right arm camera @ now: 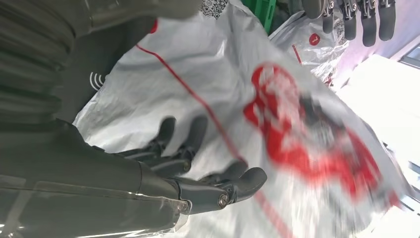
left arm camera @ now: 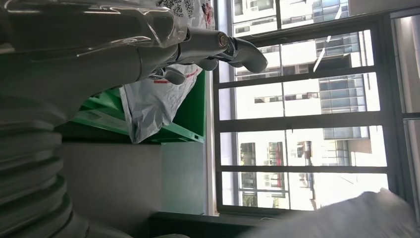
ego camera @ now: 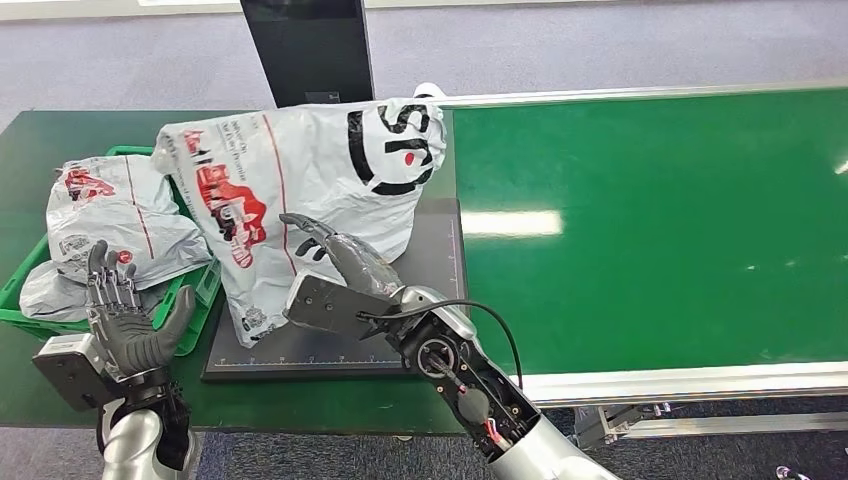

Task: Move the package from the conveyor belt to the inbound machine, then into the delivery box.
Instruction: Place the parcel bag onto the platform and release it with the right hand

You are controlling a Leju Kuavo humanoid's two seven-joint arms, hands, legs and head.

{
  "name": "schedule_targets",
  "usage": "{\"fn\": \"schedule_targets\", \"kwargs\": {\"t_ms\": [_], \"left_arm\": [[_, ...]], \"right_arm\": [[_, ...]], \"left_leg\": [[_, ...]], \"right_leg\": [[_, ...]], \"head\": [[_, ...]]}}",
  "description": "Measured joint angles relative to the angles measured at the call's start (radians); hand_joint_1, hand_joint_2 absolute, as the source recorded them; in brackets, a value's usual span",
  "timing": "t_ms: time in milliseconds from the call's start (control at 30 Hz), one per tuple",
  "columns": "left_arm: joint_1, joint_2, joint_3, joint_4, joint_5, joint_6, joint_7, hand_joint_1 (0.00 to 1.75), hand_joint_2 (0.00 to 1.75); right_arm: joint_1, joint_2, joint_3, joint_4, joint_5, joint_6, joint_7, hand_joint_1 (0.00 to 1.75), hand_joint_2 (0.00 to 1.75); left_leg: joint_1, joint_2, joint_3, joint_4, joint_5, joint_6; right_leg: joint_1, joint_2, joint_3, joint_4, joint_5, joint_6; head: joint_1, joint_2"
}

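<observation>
Reaching forward with my right hand [ego camera: 335, 262], I have my fingers [right arm camera: 247, 178] spread wide and holding nothing, their tips at or just above the near face of the package [ego camera: 300, 190]; whether they actually touch the plastic I cannot tell. My left hand [ego camera: 125, 310] stands upright off to the side, fingers apart and empty, palm turned toward the green delivery box [ego camera: 20, 310].

Under my right fingers is the big grey-white mailer bag with red printing. It is still dropping onto the dark flat plate of the inbound machine [ego camera: 430, 290], its far end leaning up toward the black post [ego camera: 305, 50] behind. Past my left fingers, the delivery box already holds other bagged parcels [ego camera: 110, 215]; the package's edge overlaps the box's far right corner. To the outside of my right fingers runs the green conveyor belt [ego camera: 650, 220].

I judge the first leg nearly done, since the package is off the belt and dropping onto the machine. Next I need to close on the slack plastic firmly enough that it doesn't slip, then lift and swing it across toward my left fingers, over the box's rim.
</observation>
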Motion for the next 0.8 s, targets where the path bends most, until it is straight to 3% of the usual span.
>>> {"fn": "schedule_targets", "kwargs": {"t_ms": [633, 800], "left_arm": [[0.007, -0.016, 0.024, -0.014, -0.067, -0.014, 0.0, 0.0, 1.75], [0.023, -0.019, -0.029, -0.045, -0.201, -0.069, 0.074, 0.0, 1.75]], "right_arm": [[0.013, -0.037, -0.036, -0.072, -0.05, -0.002, -0.013, 0.0, 1.75], [0.036, -0.059, -0.106, -0.132, -0.092, -0.06, -0.039, 0.0, 1.75]], "left_leg": [[0.0, 0.0, 0.0, 0.0, 0.0, 0.0], [0.0, -0.001, 0.0, 0.0, 0.0, 0.0]], "right_leg": [[0.0, 0.0, 0.0, 0.0, 0.0, 0.0], [0.0, -0.001, 0.0, -0.001, 0.0, 0.0]], "head": [[0.0, 0.0], [0.0, 0.0]]}}
